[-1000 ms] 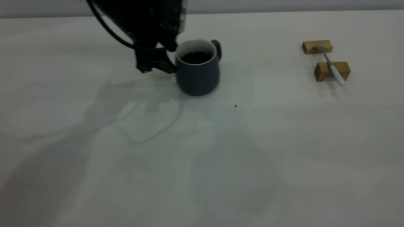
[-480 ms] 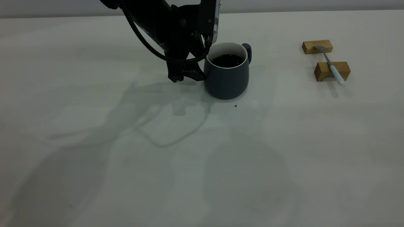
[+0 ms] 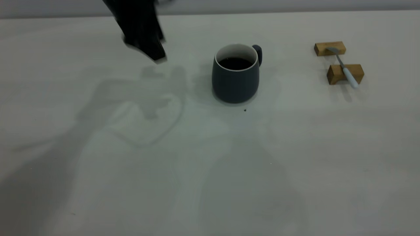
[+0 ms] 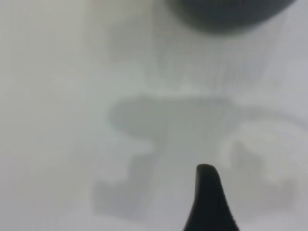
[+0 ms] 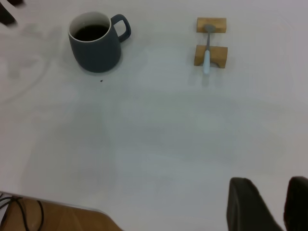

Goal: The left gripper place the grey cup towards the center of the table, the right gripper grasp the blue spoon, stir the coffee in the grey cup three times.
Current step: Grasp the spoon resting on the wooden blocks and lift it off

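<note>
Left tool [image 3: 144,36]: motion-blurred, top cut by frame edge; fingers' spread unreadable. Cup [image 4: 231,12] in left wrist view: only blurred base shows. Right tool [image 5: 269,204]: only fingertips in frame, cut off.

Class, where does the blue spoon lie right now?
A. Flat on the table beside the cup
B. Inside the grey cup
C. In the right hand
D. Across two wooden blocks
D: the blue spoon rests across two wooden blocks, well apart from the grey cup.
</note>
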Controlling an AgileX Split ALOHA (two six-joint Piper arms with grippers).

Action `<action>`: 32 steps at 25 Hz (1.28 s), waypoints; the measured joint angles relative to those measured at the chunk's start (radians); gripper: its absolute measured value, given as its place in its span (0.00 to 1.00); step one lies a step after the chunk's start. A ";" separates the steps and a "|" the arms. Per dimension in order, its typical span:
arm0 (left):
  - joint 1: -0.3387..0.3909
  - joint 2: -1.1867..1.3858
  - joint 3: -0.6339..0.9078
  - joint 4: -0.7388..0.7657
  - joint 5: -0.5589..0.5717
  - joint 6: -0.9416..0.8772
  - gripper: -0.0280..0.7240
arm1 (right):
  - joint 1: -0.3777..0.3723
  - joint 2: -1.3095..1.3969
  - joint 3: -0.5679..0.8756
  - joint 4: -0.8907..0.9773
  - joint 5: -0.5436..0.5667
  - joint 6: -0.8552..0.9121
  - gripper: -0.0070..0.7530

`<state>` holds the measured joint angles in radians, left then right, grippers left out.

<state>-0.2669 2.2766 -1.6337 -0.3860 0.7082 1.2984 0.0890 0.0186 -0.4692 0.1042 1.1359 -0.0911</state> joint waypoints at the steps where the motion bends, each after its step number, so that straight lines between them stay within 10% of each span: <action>1: 0.007 -0.036 0.000 0.016 0.032 -0.101 0.82 | 0.000 0.000 0.000 0.000 0.000 0.000 0.32; 11: 0.019 -0.421 0.000 0.031 0.448 -0.789 0.82 | 0.000 0.000 0.000 0.000 0.000 0.000 0.32; 19: 0.019 -0.656 0.078 0.079 0.460 -0.994 0.82 | 0.000 0.000 0.000 0.000 0.000 0.000 0.32; 32: 0.019 -1.118 0.654 0.131 0.460 -1.123 0.82 | 0.000 0.000 0.000 0.000 0.000 0.000 0.32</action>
<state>-0.2475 1.1585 -0.9799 -0.2550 1.1680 0.1750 0.0890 0.0186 -0.4692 0.1045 1.1359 -0.0911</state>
